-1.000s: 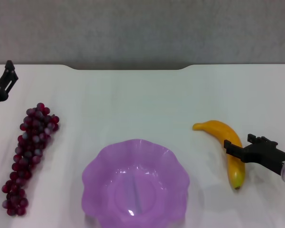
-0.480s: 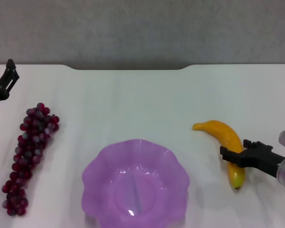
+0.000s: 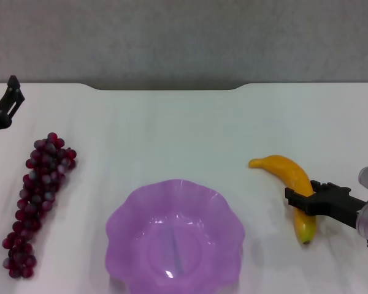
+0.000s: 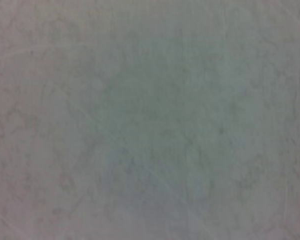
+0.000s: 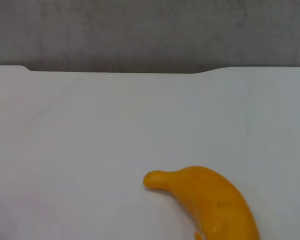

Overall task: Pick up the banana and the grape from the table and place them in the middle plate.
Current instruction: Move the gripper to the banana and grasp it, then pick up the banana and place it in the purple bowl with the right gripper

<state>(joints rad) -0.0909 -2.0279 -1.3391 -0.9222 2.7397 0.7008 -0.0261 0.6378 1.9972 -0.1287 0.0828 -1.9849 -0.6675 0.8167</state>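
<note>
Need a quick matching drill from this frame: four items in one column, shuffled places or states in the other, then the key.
Column 1:
1. banana
2. grape
3. middle plate
4. left gripper

Column 2:
A. empty, near edge centre
B. far left, beyond the fruit, touching nothing
C. lying on the table's left side
D. right side, right gripper across its middle

Pairs: 1-D, 2-C, 3-A, 4-B

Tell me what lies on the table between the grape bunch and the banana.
In the head view, only the middle plate, empty, sits between the grape and the banana, toward the near side; the rest is bare table.
</note>
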